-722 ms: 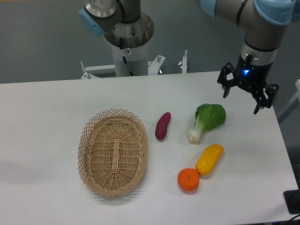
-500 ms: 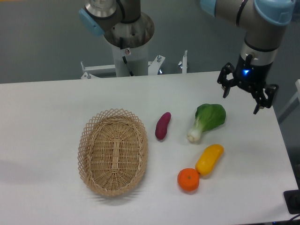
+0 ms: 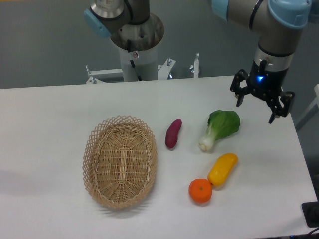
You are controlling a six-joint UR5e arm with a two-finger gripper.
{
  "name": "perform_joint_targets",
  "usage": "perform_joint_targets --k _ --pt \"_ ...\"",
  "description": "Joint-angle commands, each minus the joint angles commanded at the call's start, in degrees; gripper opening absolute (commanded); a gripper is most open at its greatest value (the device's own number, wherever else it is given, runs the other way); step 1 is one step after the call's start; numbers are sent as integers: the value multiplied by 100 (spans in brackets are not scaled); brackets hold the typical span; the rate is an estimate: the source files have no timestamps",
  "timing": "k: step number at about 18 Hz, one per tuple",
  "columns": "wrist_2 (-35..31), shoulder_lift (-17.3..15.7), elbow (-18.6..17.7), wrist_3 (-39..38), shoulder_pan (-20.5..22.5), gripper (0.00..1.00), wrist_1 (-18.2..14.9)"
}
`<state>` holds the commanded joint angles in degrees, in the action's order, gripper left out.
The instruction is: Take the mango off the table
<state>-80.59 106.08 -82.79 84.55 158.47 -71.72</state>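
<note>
Mango [image 3: 223,169] is what we're after here, and we can see it lying on the white surface [image 3: 50,129] toward the right side, closer to the front edge than the back. It's tilted, with its upper end pointing to the right edge and its lower end touching or just about touching the orange [image 3: 200,191], which sits nearer the front edge.

Just behind the mango we've got a leafy green vegetable [image 3: 220,128] with its white stalk end pointing down toward the mango, the two near but apart. To the left of that is a purple sweet potato [image 3: 173,133], roughly mid-surface. Left again sits an oval wicker basket [image 3: 120,160], and we don't see anything inside it.

The end effector [image 3: 255,105] hangs in the air over the back right part of the surface, up and to the right of the leafy vegetable and well apart from the mango. Its fingers are spread wide with nothing between them, so it's released. There's a blue light glowing on the wrist above it.
</note>
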Motion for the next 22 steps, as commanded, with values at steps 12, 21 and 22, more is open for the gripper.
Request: perform_joint_targets --k 12,21,22 --pt "26 1247 53 -948 -536 100 1430" --pt "17 1670 -131 -1213 -746 100 1845" --pt "9 1679 -227 -1204 -782 100 1959"
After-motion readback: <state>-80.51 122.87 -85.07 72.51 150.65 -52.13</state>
